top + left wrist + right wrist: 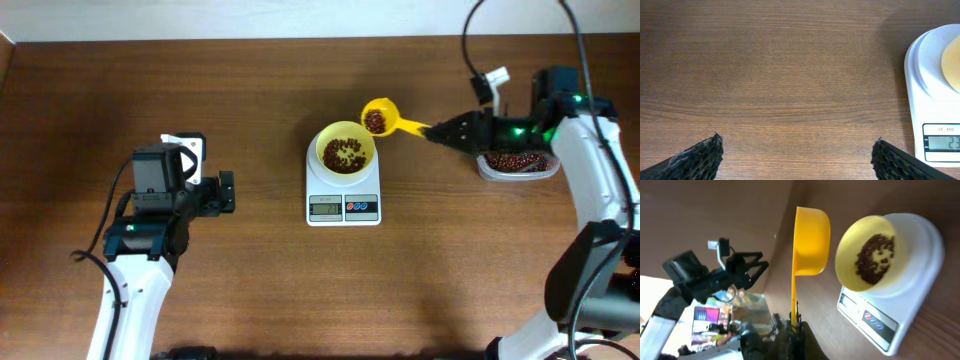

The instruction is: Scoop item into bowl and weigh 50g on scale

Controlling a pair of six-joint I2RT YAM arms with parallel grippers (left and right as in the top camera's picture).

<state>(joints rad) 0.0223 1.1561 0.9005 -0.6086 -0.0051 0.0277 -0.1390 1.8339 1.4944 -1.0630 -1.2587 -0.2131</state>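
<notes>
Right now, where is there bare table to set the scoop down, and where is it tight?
Free: the wide stretch of table between the left gripper and the scale, and the strip in front of the scale. Crowded: the scale's back right, where the bowl, scoop, right gripper and container sit close together.

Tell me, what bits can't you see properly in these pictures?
- Scale reading: overhead, digits too small; left wrist view, the right edge cuts the display after "23".
- Scoop: right wrist view shows only its underside, hiding what it holds.
- Clear container: overhead, the right gripper partly covers it.
- Bowl: left wrist view, only a sliver at the edge.
</notes>
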